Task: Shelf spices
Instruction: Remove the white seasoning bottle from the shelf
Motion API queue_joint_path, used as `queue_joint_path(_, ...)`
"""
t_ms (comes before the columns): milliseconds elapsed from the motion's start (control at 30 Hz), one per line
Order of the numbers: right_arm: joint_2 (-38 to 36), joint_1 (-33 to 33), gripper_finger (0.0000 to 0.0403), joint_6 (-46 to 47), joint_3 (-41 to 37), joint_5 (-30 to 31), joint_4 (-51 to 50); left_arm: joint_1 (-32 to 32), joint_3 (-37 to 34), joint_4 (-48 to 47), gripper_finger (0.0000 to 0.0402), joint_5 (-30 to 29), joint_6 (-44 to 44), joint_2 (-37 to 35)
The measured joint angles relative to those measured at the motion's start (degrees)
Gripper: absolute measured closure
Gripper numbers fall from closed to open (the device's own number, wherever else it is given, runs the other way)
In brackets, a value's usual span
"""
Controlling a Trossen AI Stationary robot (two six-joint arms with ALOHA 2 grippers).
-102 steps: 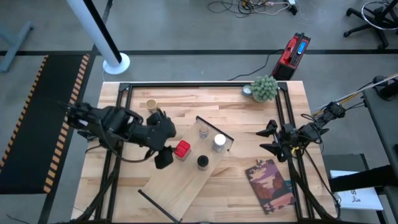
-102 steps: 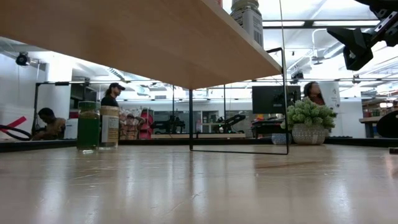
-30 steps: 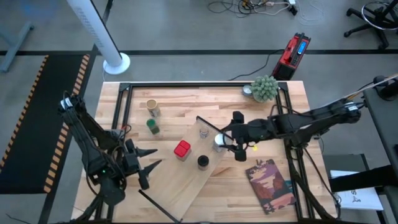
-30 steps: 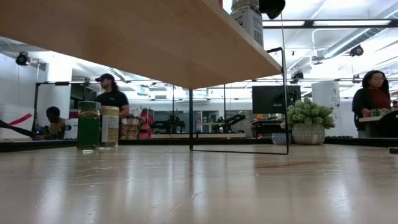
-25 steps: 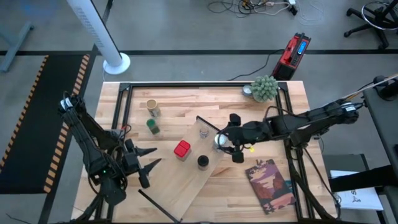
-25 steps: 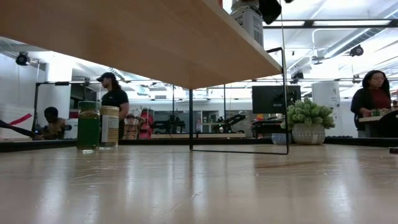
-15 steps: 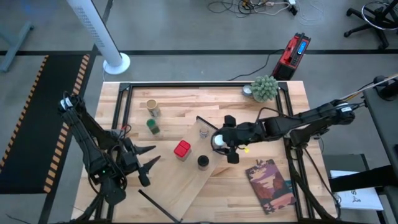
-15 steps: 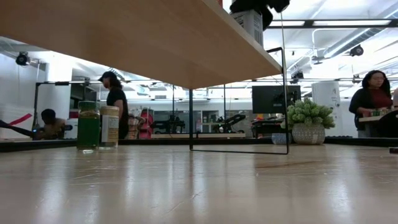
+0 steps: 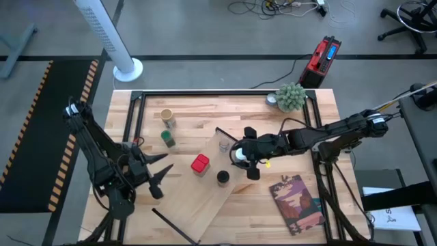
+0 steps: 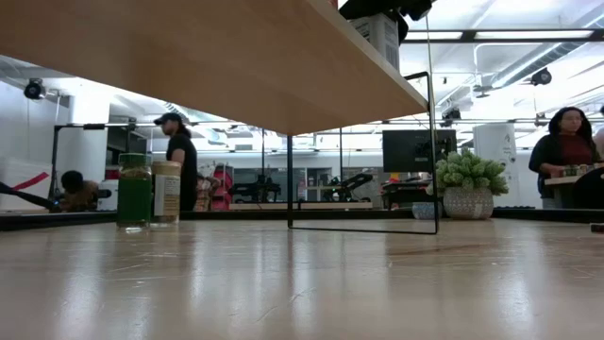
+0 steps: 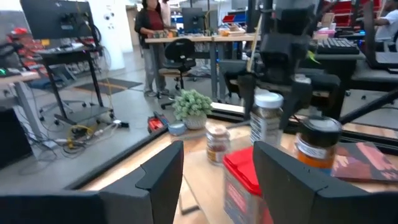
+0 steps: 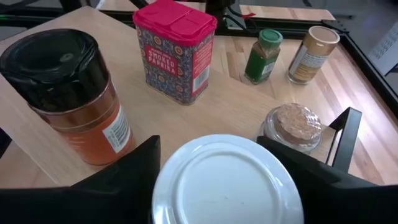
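We find the right hand [image 9: 240, 156] astride the white-lidded jar [image 12: 227, 181] on the shelf [image 9: 205, 195], fingers flanking it; grasp undetermined. Beyond stand a red paprika tin [image 12: 175, 48], black-lidded jar [image 12: 66, 93] and cork-topped glass jar [image 12: 291, 127]. The left hand [image 9: 158, 173] hovers apart, fingers parted, empty.

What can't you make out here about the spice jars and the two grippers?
- White-topped jar: right wrist view, its lid hides the label; whether the right gripper touches it is unclear.
- Red tin: left wrist view, cut off at the bottom and blurred.
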Motion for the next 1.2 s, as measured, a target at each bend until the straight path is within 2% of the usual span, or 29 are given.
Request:
queue_joint_path(167,-0.04,-0.12,0.0175,0.35,0.0,0.12,0.17,1.55,0.02,0.31,0.0227,-1.28,5.92,-5.57)
queue_joint_path(333,-0.04,-0.12,0.0166,0.52,0.0,0.08,0.15,1.71,0.02,0.33,0.0226,-0.74,6.21,-9.34)
queue_joint_path(833,-0.04,-0.39,0.0175,1.31,0.0,-0.91,0.83,2.0,-0.07,0.63,0.0227,-0.71,6.54,-7.67)
queue_joint_path(1200,-0.17,-0.47,0.0201,1.31,0.0,-0.81,1.09,2.0,-0.09,0.66,0.0228,-0.71,6.54,-7.58)
